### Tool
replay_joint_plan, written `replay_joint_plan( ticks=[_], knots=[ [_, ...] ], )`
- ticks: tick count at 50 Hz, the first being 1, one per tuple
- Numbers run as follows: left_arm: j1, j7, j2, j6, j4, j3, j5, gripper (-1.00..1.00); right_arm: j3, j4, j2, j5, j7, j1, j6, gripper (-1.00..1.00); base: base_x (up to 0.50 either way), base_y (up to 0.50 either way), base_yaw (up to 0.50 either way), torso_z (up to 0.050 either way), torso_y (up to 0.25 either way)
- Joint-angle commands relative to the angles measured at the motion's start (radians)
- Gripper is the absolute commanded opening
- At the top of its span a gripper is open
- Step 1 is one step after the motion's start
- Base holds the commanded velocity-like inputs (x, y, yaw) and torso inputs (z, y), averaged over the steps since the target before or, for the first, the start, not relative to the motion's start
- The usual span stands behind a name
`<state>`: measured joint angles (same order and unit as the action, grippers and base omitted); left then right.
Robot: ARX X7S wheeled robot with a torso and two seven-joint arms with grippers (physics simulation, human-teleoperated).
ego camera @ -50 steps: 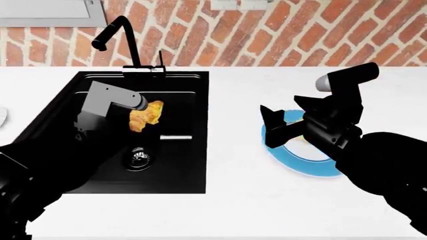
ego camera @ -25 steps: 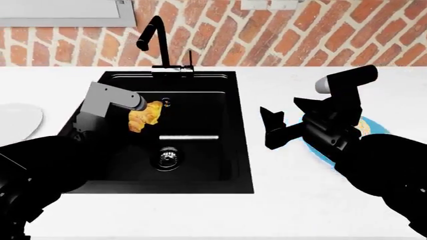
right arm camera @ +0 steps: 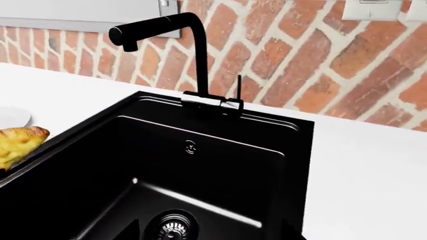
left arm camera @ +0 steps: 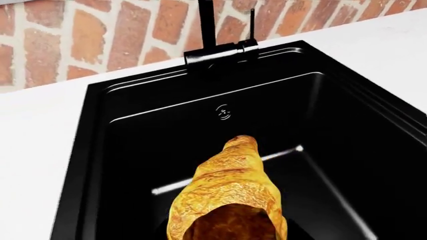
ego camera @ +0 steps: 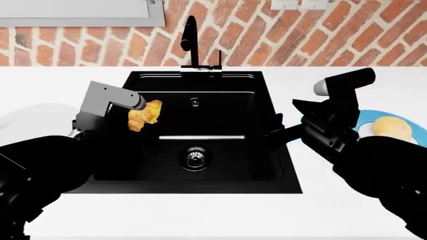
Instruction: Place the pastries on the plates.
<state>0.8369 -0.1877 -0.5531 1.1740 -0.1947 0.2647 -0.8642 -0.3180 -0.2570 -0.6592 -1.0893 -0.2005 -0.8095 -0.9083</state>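
The golden-brown flaky croissant [ego camera: 145, 115] is up in the air, clamped at the tip of the left end effector [ego camera: 137, 111], hanging over the left part of the black rectangular sink basin [ego camera: 220, 150]. From the left wrist view the croissant [left arm camera: 230, 200] fills the lower middle, its pointed end aimed toward the sink's back wall and the small round overflow fitting [left arm camera: 223, 112]; the fingers themselves are hidden behind the pastry there, so the grip shows only as closed onto it in the head view. The right wrist view catches the croissant [right arm camera: 19, 143] at the edge, above the basin's rim.

Over on the right, the round pale-golden bun [ego camera: 391, 127] sits on the sky-blue rimmed plate [ego camera: 363, 120], which rests on the white worktop [ego camera: 200, 210] just beside the sink and is largely covered by the right arm. The right end effector [ego camera: 293, 127] hovers over the basin's right edge, dark fingers spread apart, nothing between them.

Far left, the plain pale grey-white plate [ego camera: 33, 117] lies on the worktop, partly behind the left arm, well apart from the croissant. The black gooseneck tap [ego camera: 191, 42] stands at the back of the sink against the red brick wall [ego camera: 373, 35], and the round metal drain [ego camera: 195, 156] shows in the basin floor.
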Motion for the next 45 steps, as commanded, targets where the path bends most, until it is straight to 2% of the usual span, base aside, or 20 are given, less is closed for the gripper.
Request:
replay_joint_plan(
  ticks=[1,15,45],
  knots=[
    [-0.001,-0.01,-0.003,-0.003,0.0,-0.004,-0.012,-1.0,-0.001,0.0,-0.003,0.007,-0.001,0.008,0.01,1.0,0.0,0.21,0.0,0.0,0.0],
    [-0.003,-0.013,-0.009,-0.006,-0.004,-0.006,-0.018,-1.0,-0.011,-0.005,-0.006,0.019,0.001,0.009,0.015,1.0,0.0,0.23,0.0,0.0,0.0],
    [-0.006,-0.025,-0.011,-0.014,-0.002,-0.01,-0.028,-1.0,-0.023,-0.005,-0.009,0.033,0.013,0.012,0.033,1.0,0.01,0.39,0.0,0.0,0.0]
  ],
)
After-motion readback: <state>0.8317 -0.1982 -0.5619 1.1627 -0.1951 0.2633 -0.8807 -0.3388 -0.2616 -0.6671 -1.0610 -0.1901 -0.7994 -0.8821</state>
